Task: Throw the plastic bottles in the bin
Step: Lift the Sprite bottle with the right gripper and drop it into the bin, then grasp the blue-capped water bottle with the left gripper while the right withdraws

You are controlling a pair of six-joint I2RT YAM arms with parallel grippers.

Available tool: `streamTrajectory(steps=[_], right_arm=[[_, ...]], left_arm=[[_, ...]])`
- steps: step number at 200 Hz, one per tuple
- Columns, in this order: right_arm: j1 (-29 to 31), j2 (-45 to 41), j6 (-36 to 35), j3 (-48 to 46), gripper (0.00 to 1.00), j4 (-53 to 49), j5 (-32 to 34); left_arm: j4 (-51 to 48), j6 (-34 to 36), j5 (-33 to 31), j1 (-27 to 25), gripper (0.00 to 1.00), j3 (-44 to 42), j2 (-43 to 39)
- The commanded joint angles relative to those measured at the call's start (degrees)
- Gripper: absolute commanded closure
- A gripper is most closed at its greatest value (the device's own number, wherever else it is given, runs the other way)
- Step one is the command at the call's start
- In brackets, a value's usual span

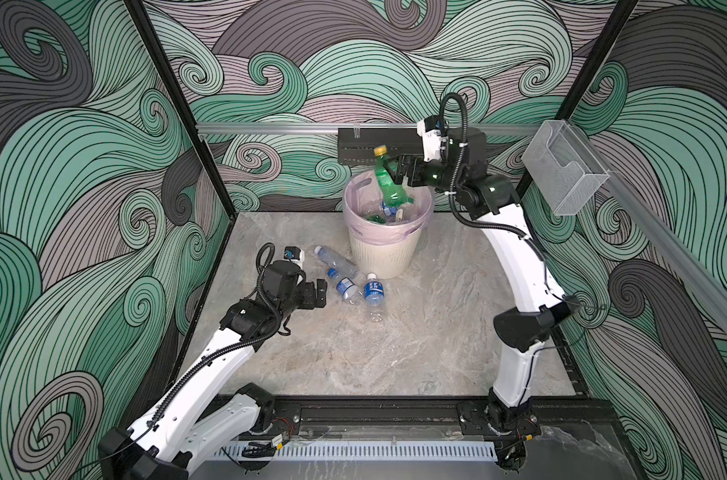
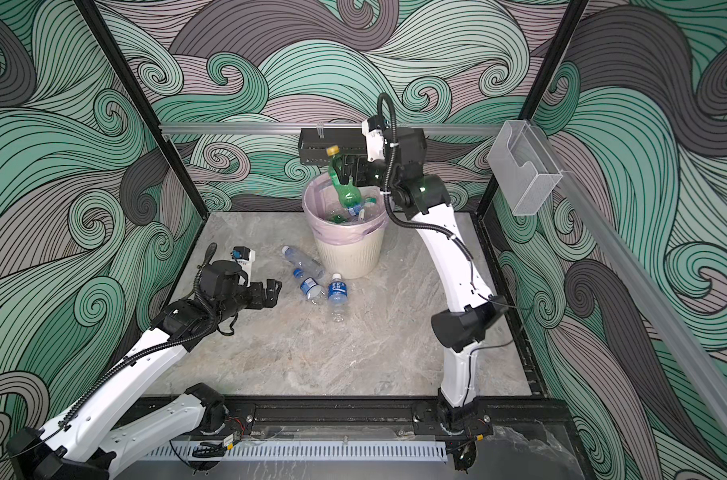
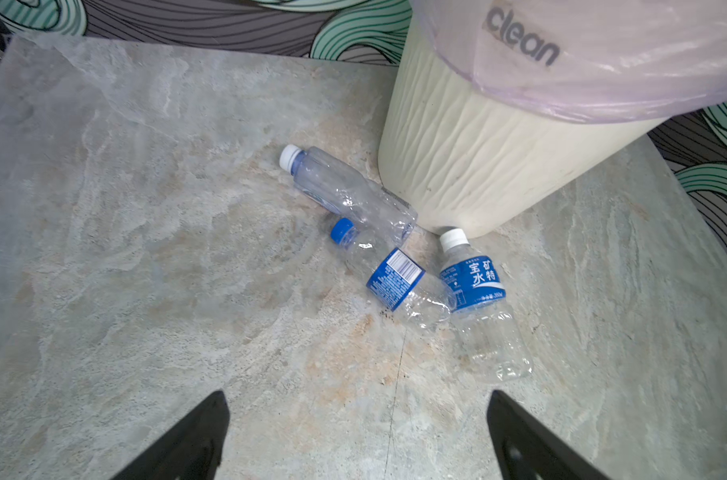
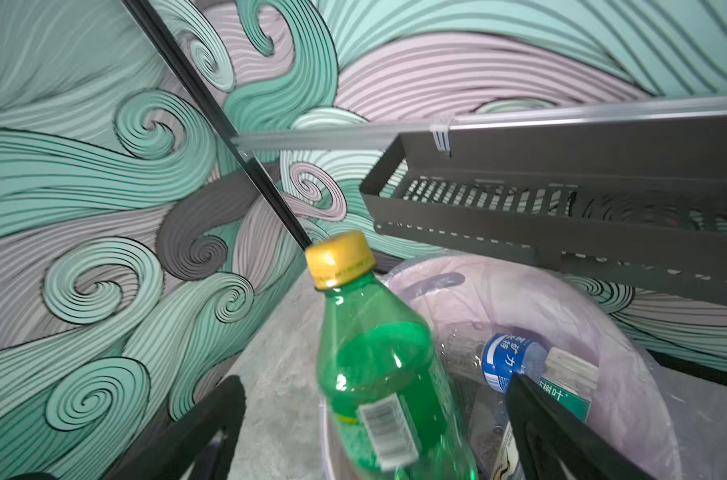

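**Q:** While the right gripper (image 1: 396, 169) hangs above the bin (image 1: 380, 253), where is the green bottle (image 1: 389, 180)?

**A:** Between its fingers, over the bin's pink-lined mouth. The bottle is tilted, with its yellow cap up and its base lowest. In the right wrist view the black fingers (image 4: 561, 436) stand wide apart with a gap on each side of the bottle, so nothing clamps it. Its outline is blurred.

**Q:** What lies inside the bin?

**A:** Other bottles (image 1: 384, 212), among them a clear one with a blue label and something green.

**Q:** And the left gripper (image 1: 321, 293)?

**A:** It is low over the marble-patterned table (image 1: 353, 353), jaws spread wide, holding nothing. Three clear bottles lie on their sides just ahead of it:
- A plain white-capped bottle (image 1: 336, 261) has its base against or just beside the bin's foot.
- A blue-capped bottle (image 1: 346, 287) with a blue label lies alongside it.
- A labelled white-capped bottle (image 1: 373, 294) lies with its cap toward the bin.
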Motion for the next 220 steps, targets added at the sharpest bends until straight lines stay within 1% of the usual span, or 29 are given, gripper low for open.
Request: streamTrajectory(steps=[1, 23, 47, 59, 75, 95, 112, 121, 135, 143, 155, 177, 192, 220], right_arm=[[0.95, -2.82, -3.16, -1.64, 0.00, -8.87, 0.88], [1.09, -12.96, -3.73, -15.92, 0.00, -1.87, 1.31], [1.00, -27.06, -2.46, -35.77, 0.00, 9.00, 2.02], [0.91, -33.37, -1.95, -44.66, 0.00, 12.90, 3.50], [0.15, -40.06, -1.18, -53.73, 0.00, 14.36, 5.07], [-0.92, -46.05, -0.93, -64.11, 0.00, 14.36, 6.74], [-1.78, -50.51, 0.36, -70.99, 0.00, 13.80, 7.81], [-2.13, -52.66, 0.93, -73.80, 0.00, 13.73, 7.92], [-2.68, -55.49, 1.57, -77.04, 0.00, 13.83, 8.47], [-3.01, -56.74, 1.66, -78.19, 0.00, 13.75, 8.88], [-3.48, -58.02, 1.73, -79.34, 0.00, 14.11, 9.24], [-4.34, -58.69, 1.48, -80.07, 0.00, 14.22, 9.15], [-4.45, -58.62, 1.38, -80.18, 0.00, 14.19, 8.98], [-4.74, -58.62, 1.07, -80.65, 0.00, 14.11, 8.98]], left_arm=[[1.81, -2.71, 3.91, 0.53, 0.01, -1.79, -0.68], [6.43, -3.13, 5.54, 0.48, 0.01, -4.44, -0.68], [7.05, -2.63, 4.63, 0.43, 0.01, -3.00, 3.52], [6.79, -2.68, 3.97, 0.48, 0.01, -1.56, 6.05], [7.04, -3.73, 2.69, 0.42, 0.01, 0.15, 9.30], [9.56, -7.10, 0.23, 0.49, 0.01, 1.23, 13.51], [12.60, -8.69, 1.10, 0.47, 0.01, 2.28, 17.69], [12.86, -9.73, 1.68, 0.49, 0.01, 3.70, 20.28], [10.65, -11.08, 2.56, 0.47, 0.01, 6.79, 24.83], [8.35, -13.21, 2.30, 0.49, 0.01, 9.36, 27.25], [5.96, -17.13, 1.65, 0.44, 0.02, 12.24, 32.96], [7.66, -20.98, 5.27, 0.38, 0.05, 14.63, 39.63], [9.27, -23.28, 6.60, 0.31, 0.06, 15.40, 42.83], [9.57, -25.64, 6.13, 0.14, 0.07, 15.75, 46.05]])
